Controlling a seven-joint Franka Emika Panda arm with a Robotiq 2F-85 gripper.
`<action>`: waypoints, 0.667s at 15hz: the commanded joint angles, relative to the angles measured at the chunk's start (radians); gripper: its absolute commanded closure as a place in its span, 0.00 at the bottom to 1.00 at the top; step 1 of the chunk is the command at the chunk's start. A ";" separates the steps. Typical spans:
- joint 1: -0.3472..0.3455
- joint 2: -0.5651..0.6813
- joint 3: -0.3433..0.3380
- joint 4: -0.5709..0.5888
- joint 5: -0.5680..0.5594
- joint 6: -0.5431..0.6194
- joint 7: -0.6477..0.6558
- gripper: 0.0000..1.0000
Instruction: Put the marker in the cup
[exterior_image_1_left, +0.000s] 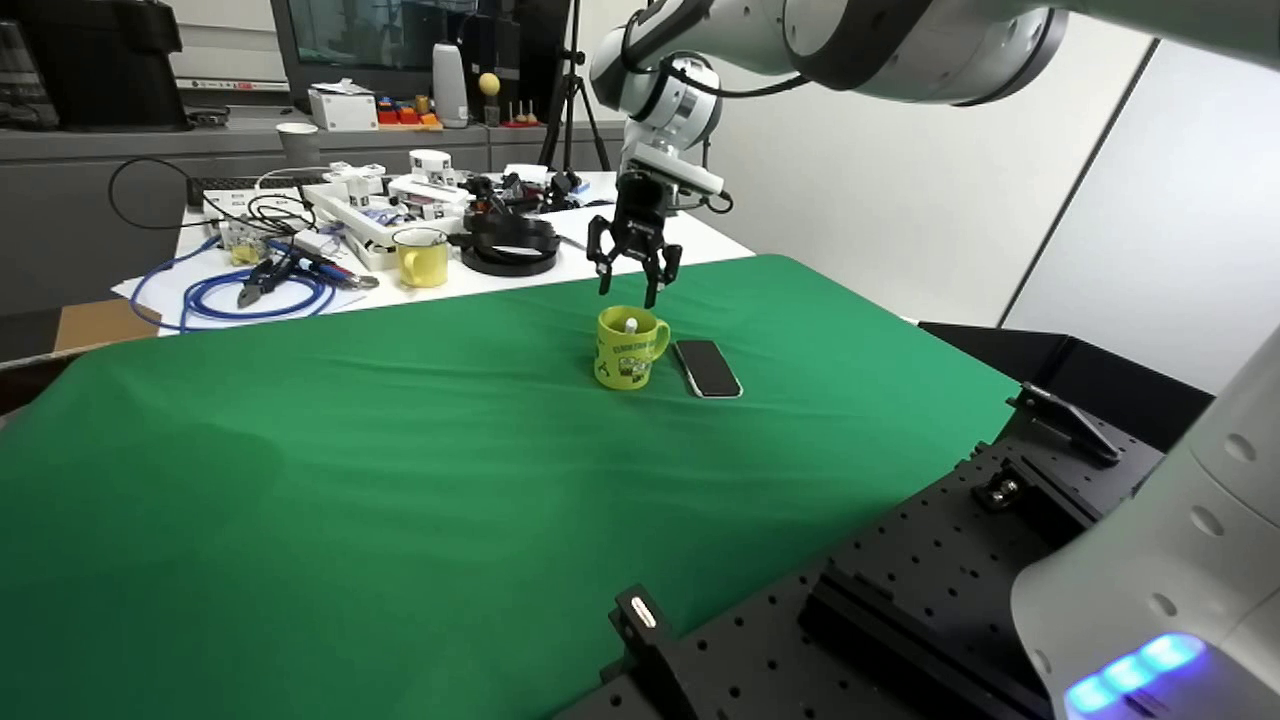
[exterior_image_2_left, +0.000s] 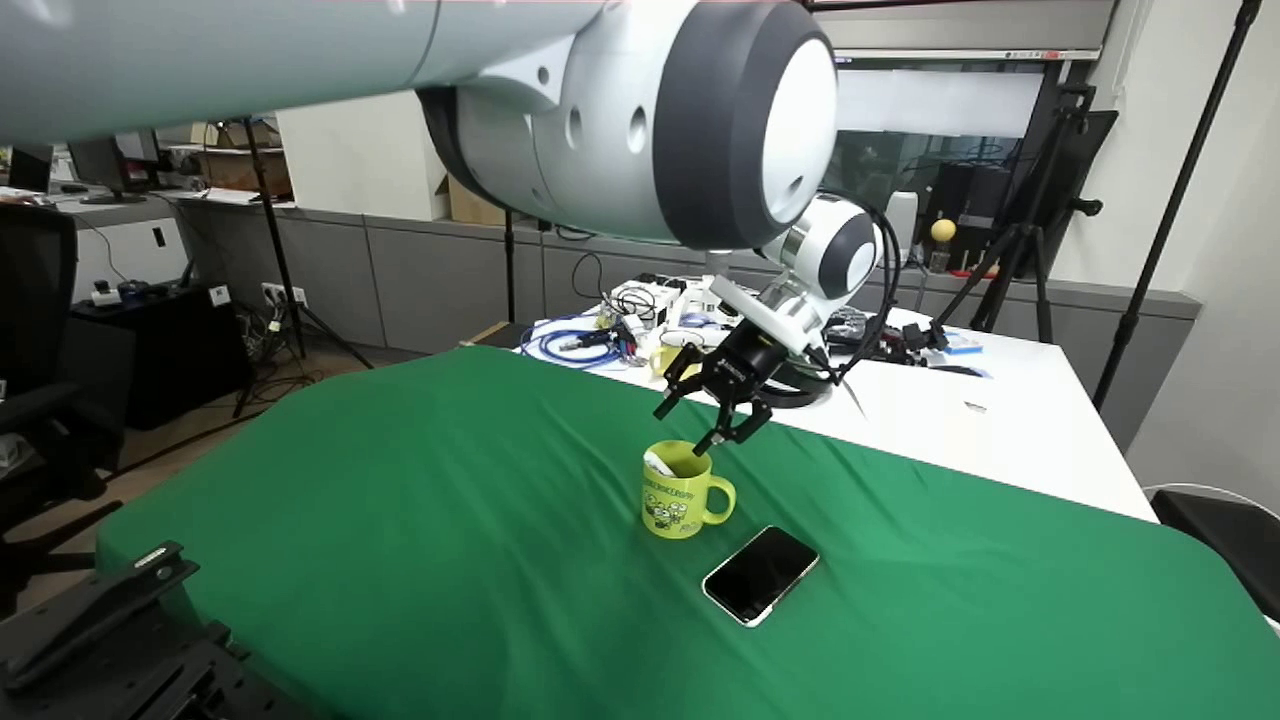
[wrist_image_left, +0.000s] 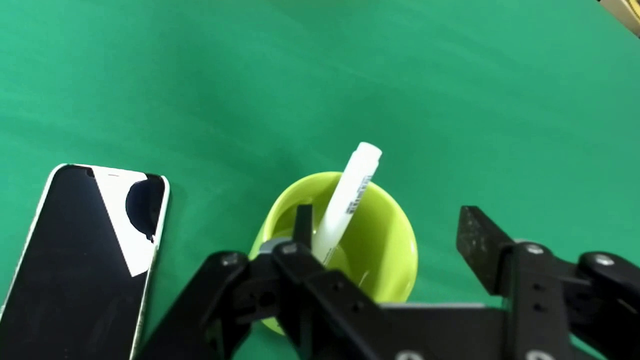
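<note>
The yellow-green cup (exterior_image_1_left: 622, 362) stands upright on the green cloth; it also shows in an exterior view (exterior_image_2_left: 668, 508) and in the wrist view (wrist_image_left: 395, 245). The marker (wrist_image_left: 347, 200) looks white and stands in the cup, leaning on the rim with its upper end sticking out. Its white end shows in both exterior views (exterior_image_1_left: 631, 326) (exterior_image_2_left: 658, 464). Its lower end is partly hidden by a finger in the wrist view. My gripper (exterior_image_1_left: 627, 292) is open and empty above the cup, apart from the marker; it also shows in an exterior view (exterior_image_2_left: 681, 430) and the wrist view (wrist_image_left: 386, 220).
A black phone (exterior_image_1_left: 708, 369) lies flat beside the cup's handle side, also in the wrist view (wrist_image_left: 75, 260). On the white table (exterior_image_1_left: 700, 235) behind are a yellow mug (exterior_image_1_left: 423, 262), a black coiled ring (exterior_image_1_left: 508, 245), blue cable (exterior_image_1_left: 215, 300) and tools.
</note>
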 joint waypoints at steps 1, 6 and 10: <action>0.017 -0.006 -0.004 0.053 -0.010 -0.018 0.021 0.00; 0.035 -0.041 -0.003 0.073 -0.017 -0.035 -0.010 0.00; 0.035 -0.040 0.000 0.054 -0.002 -0.014 -0.010 0.00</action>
